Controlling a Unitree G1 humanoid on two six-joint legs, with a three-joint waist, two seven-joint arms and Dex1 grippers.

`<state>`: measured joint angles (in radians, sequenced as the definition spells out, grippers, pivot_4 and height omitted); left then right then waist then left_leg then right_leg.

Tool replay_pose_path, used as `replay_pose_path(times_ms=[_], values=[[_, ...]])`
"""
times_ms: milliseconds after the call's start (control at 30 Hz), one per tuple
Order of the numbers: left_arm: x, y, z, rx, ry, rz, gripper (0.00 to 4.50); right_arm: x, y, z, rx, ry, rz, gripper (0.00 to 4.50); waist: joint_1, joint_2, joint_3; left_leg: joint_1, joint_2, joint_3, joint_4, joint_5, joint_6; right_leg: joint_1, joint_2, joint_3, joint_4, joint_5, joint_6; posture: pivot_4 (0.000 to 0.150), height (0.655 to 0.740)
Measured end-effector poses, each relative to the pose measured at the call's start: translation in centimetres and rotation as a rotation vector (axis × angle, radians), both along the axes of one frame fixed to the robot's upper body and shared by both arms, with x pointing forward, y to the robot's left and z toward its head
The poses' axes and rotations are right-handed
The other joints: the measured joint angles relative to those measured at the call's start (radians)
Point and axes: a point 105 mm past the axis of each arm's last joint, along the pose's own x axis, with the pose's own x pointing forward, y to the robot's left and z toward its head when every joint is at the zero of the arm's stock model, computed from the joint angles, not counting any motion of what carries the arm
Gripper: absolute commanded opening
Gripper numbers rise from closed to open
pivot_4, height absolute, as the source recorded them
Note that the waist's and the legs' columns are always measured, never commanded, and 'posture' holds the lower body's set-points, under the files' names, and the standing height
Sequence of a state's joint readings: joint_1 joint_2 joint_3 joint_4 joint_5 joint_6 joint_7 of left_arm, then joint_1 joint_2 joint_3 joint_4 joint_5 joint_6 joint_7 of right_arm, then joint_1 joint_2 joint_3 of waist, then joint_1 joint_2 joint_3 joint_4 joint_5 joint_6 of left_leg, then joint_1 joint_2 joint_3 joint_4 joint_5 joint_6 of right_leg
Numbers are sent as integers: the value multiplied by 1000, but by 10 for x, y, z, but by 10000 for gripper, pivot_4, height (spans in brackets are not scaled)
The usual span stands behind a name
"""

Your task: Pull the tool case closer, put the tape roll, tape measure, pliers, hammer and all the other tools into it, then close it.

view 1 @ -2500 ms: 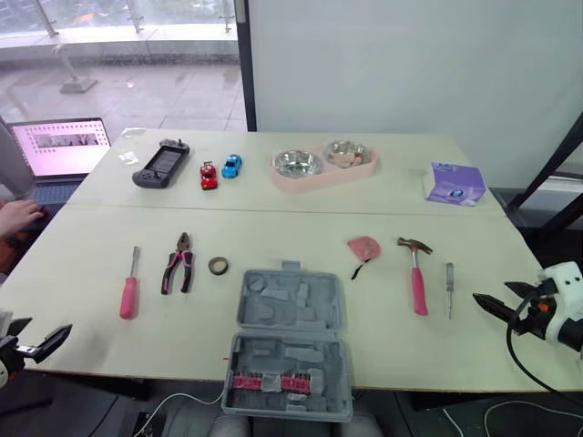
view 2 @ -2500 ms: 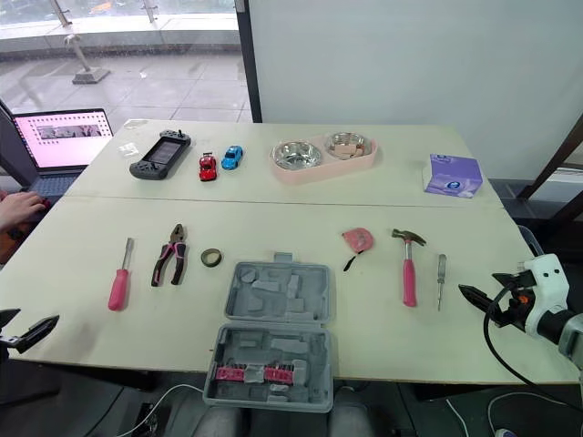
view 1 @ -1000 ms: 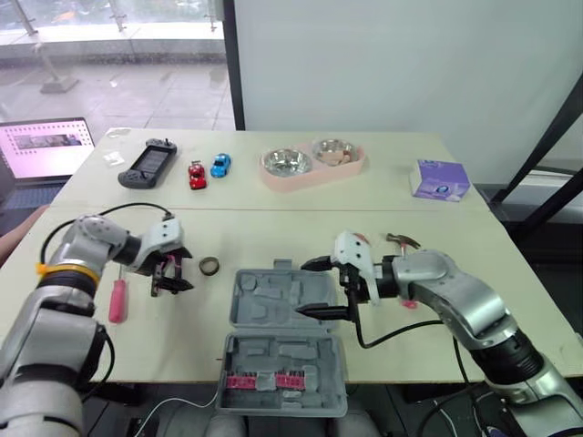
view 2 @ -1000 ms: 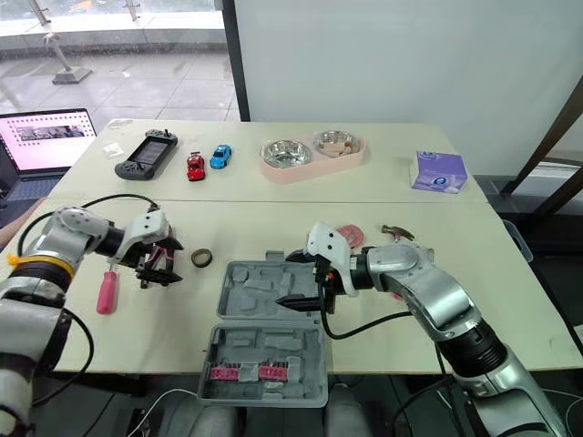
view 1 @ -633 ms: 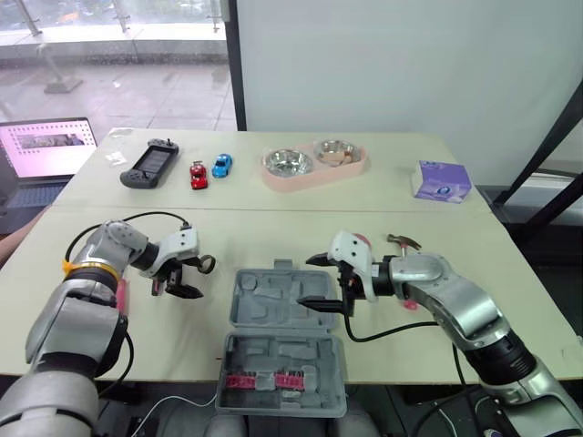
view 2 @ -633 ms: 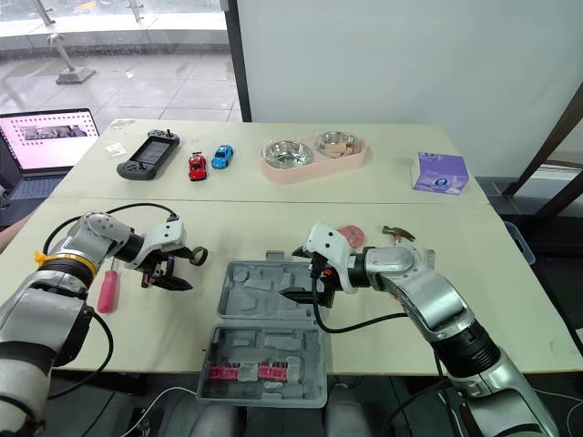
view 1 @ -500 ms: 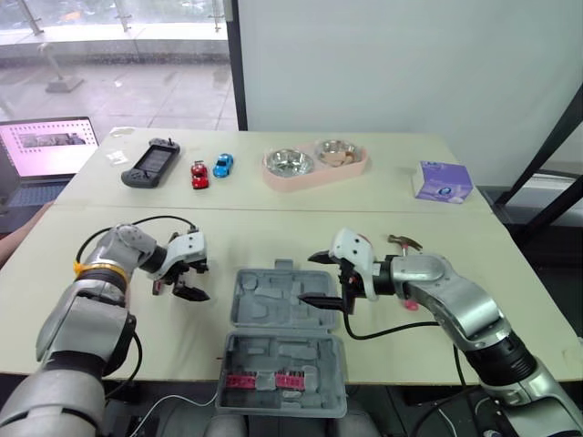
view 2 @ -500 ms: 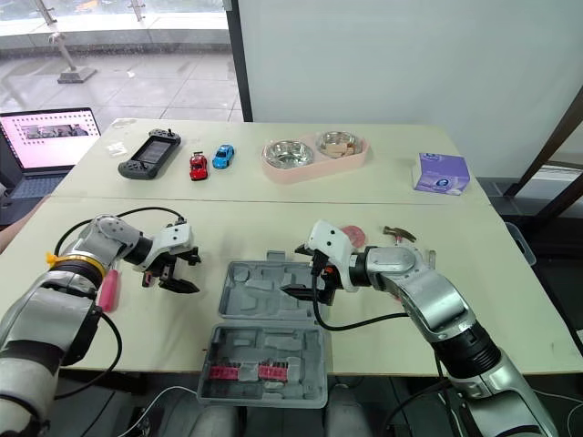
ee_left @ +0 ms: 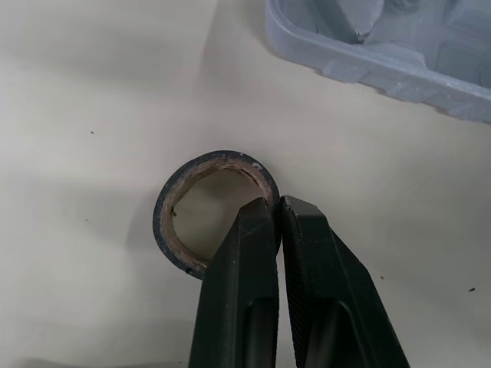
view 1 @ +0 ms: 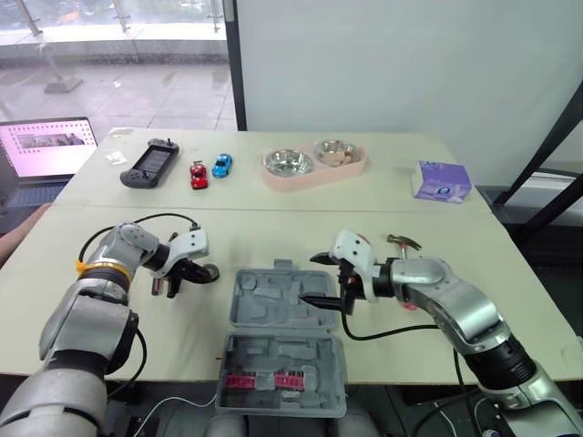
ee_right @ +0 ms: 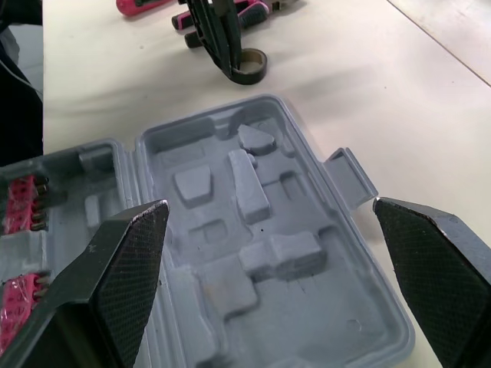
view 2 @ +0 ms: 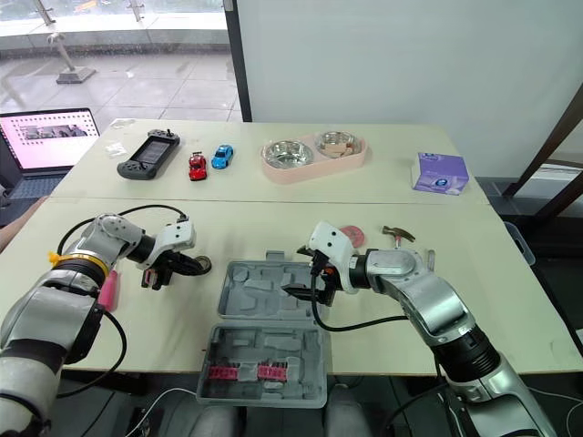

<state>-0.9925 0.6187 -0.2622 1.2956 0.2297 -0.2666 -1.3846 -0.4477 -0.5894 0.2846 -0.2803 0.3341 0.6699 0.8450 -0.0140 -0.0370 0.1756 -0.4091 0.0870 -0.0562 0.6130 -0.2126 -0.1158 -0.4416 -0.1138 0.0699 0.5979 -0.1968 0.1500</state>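
Left end effector (ee_left: pixel 275 205) pinched shut on the wall of the tape roll (ee_left: pixel 163 222), one finger inside the ring. Roll lies flat on the desk (view 1: pixel 273 228), just left of the open tool case (view 1: pixel 282 314). My right end effector (view 1: pixel 317 279) hovers over the case, spread wide, holding nothing.
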Motion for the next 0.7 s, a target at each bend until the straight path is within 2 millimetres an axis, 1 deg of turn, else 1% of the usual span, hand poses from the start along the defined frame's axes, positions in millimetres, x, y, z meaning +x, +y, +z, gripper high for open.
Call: replay_pose_path(times_ms=[267, 367, 533, 600, 700], values=[[0, 0, 2, -1, -6, -12, 1073, 1, 2, -1, 5, 0, -3, 45000, 1, 0, 0, 0, 0, 0, 0, 0, 0, 0, 0, -1, 0, 0, 0, 1500, 7387], [2, -4, 11, -13, -21, -46, 1073, 1, 1, -1, 2, -1, -6, 45000, 1, 0, 0, 0, 0, -1, 0, 0, 0, 0, 0, -1, 0, 0, 0, 1500, 7387], [10, -24, 51, -69, -83, -173, 1073, 1, 3, -1, 5, -2, -7, 45000, 2, 0, 0, 0, 0, -1, 0, 0, 0, 1, 0, -1, 0, 0, 0, 1500, 7387], [9, -33, 57, -79, -87, -221, 1073, 2, 3, -1, 6, -3, -8, 45000, 1, 0, 0, 0, 0, -1, 0, 0, 0, 1, 0, -1, 0, 0, 0, 1500, 7387], [7, -50, 55, -95, -74, -285, 1073, 2, 2, -2, 6, -3, -15, 45000, -1, 0, 0, 0, 0, -2, 0, 0, 0, 1, 0, -1, 0, 0, 0, 1500, 7387]])
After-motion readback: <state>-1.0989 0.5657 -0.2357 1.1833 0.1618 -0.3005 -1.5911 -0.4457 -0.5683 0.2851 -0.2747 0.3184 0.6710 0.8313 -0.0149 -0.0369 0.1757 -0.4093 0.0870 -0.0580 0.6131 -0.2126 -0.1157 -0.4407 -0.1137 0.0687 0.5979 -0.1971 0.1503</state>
